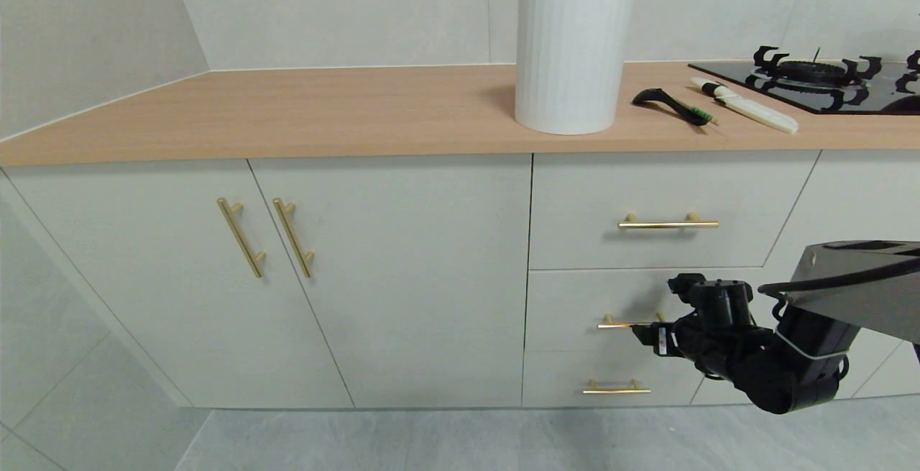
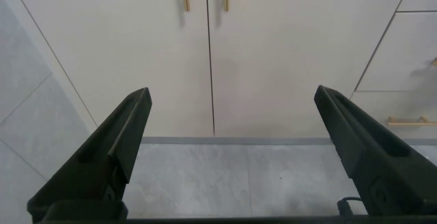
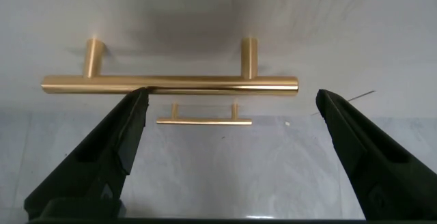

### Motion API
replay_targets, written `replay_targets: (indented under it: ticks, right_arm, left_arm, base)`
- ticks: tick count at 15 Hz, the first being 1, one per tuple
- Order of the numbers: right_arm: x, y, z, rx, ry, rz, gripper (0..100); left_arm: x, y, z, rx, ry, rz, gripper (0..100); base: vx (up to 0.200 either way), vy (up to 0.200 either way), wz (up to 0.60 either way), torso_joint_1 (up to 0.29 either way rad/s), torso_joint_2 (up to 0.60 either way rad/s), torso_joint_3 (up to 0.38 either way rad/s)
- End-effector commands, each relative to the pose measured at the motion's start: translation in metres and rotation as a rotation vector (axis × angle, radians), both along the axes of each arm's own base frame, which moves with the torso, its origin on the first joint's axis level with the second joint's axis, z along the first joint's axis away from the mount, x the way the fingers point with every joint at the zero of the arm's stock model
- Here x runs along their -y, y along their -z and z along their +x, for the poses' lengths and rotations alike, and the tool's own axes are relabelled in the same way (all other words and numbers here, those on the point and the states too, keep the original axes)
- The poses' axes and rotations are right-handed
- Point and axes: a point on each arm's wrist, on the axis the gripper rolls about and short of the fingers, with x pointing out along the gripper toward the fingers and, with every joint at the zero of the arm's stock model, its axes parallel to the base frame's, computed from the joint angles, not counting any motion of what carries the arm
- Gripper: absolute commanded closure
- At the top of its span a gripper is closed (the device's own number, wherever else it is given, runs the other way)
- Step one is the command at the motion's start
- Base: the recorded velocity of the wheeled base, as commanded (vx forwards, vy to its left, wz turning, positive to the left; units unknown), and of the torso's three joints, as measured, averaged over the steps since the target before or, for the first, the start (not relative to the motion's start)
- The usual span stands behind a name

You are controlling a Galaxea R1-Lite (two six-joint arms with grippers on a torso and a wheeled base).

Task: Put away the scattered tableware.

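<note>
On the table (image 1: pixel 287 111), right of the white ribbed canister (image 1: pixel 575 47), two utensils lie flat, close together but apart.
- Black spoon (image 1: pixel 668 103): head toward the canister, long axis running right and toward the table's front edge. Its handle end has a green bit.
- White utensil (image 1: pixel 747 106): just right of the spoon and roughly parallel to it. Back end sits near the hob (image 1: pixel 826 86) corner, front end points right and forward. Can't tell if it's a knife.

Right claw (image 1: pixel 647 332): low, at the middle drawer's handle (image 3: pixel 171 85). Jaws are spread wide and hold nothing. The gold bar runs horizontally across the gap at the tips, not clamped; contact can't be judged. Bottom drawer's handle (image 3: pixel 203 121) is visible below it.

Left claw (image 2: pixel 232 98): jaws wide apart, empty, facing the two cabinet doors (image 2: pixel 205 60) and the grey floor (image 2: pixel 225 176) under them.
</note>
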Motion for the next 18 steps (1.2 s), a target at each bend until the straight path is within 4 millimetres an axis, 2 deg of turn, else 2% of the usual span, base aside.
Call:
replay_targets:
  ticks: [1, 5, 9, 11, 18]
  right_arm:
    - [0.000, 0.000, 0.001, 0.009, 0.001, 0.002, 0]
    - [-0.001, -0.009, 0.003, 0.077, 0.012, 0.009, 0]
    - [-0.001, 0.012, 0.013, 0.059, 0.057, -0.024, 0]
    - [-0.001, 0.016, 0.013, 0.049, 0.057, -0.026, 0]
    - [-0.001, 0.017, 0.009, 0.029, 0.052, -0.032, 0]
  left_arm:
    - [0.000, 0.000, 0.000, -0.001, -0.001, 0.000, 0]
    - [0.000, 0.000, 0.000, -0.001, -0.001, 0.000, 0]
    - [0.000, 0.000, 0.000, -0.001, -0.001, 0.000, 0]
    - [0.000, 0.000, 0.000, -0.001, -0.001, 0.000, 0]
    - [0.000, 0.000, 0.000, -0.001, -0.001, 0.000, 0]
  base:
    - [0.000, 0.000, 0.00, 0.000, 0.00, 0.000]
    - [0.000, 0.000, 0.00, 0.000, 0.00, 0.000]
    - [0.000, 0.000, 0.00, 0.000, 0.00, 0.000]
    - [0.000, 0.000, 0.00, 0.000, 0.00, 0.000]
    - [0.000, 0.000, 0.00, 0.000, 0.00, 0.000]
